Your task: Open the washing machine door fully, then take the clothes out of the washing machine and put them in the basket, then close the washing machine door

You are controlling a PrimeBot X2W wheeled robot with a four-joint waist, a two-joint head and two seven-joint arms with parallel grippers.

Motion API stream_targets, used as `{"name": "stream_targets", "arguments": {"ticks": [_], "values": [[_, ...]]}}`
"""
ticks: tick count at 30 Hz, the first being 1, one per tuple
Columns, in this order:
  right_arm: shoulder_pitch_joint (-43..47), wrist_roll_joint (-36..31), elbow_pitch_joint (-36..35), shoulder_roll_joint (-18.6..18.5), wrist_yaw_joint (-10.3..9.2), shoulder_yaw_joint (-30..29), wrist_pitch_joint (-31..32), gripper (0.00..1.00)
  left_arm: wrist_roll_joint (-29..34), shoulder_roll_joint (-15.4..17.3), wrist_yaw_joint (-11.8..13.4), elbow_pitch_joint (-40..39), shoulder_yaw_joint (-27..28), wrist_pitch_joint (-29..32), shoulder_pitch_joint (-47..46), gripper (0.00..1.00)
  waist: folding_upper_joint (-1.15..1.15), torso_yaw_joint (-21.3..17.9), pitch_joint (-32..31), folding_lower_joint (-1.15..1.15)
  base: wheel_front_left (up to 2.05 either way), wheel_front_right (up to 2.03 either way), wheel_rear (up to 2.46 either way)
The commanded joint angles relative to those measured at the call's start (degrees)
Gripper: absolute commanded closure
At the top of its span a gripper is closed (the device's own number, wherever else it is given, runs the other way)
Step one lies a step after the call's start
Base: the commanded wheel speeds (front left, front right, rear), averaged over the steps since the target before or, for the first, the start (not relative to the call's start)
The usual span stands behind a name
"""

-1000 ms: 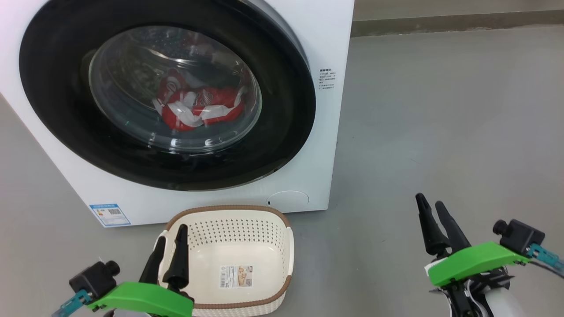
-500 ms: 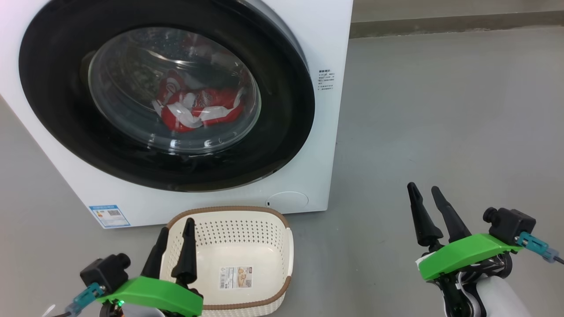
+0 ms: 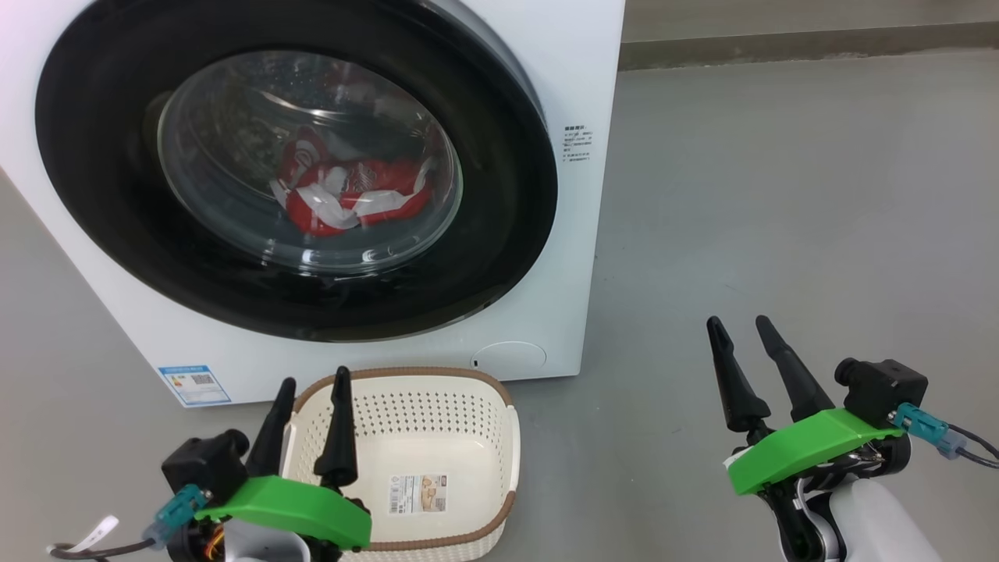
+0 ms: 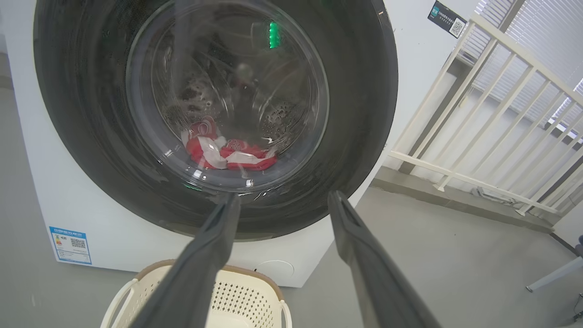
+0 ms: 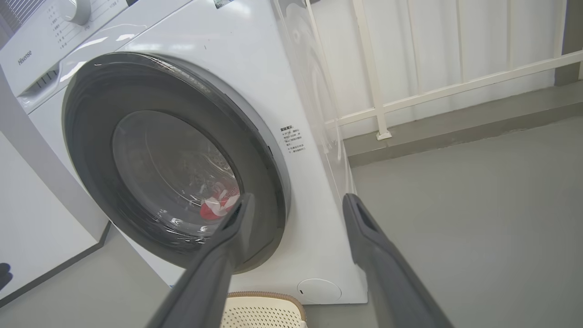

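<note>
Washer (image 3: pixel 585 86) is standing with door (image 3: pixel 511 195) shut, basket (image 3: pixel 406 373) waiting at its foot; soft, light-looking clothes (image 3: pixel 351 195) are lying inside. Left gripper (image 3: pixel 314 377) and right gripper (image 3: pixel 737 321) are hovering spread, empty; the stiff door's right rim looks the likeliest hold.

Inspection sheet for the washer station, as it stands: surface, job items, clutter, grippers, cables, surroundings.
Surface: grey floor, smooth.
Job's things: washing machine door shut; clothes inside the drum, behind the glass; basket on the floor before the washing machine, no clothes in it.
Clutter: nothing seen.
Grippers: left gripper open, by the basket's left side; right gripper open, over the floor right of the washing machine; both hold nothing.
Cables: left wrist cable; right wrist cable.
Surroundings: white railing beside the washing machine.
</note>
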Motion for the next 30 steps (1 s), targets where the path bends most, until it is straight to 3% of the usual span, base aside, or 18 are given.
{"name": "stream_targets", "arguments": {"ticks": [1, 19, 30], "values": [[-3.7, -2.1, -1.1, -0.5, 0.02, 1.6, -1.0, 0.00, 2.5, 1.2, 1.0, -1.4, 1.1, -1.0, -2.8, 0.00, 0.00, 0.0, 0.0, 0.00, 0.00, 0.00, 0.00], [-5.9, -12.5, -0.4, -0.8, 0.02, 3.1, -3.4, 0.00, 12.3, 1.4, 3.9, 0.4, -0.4, -3.9, -4.9, 0.00, 0.00, 0.1, -0.4, 0.00, 0.00, 0.00, 0.00], [-5.8, -12.7, -0.2, -0.8, 0.02, 2.8, -3.4, 0.00, 10.6, 1.7, 4.6, 1.4, 0.3, -3.7, -4.5, 0.00, 0.00, -0.1, -0.4, 0.00, 0.00, 0.00, 0.00]]}}
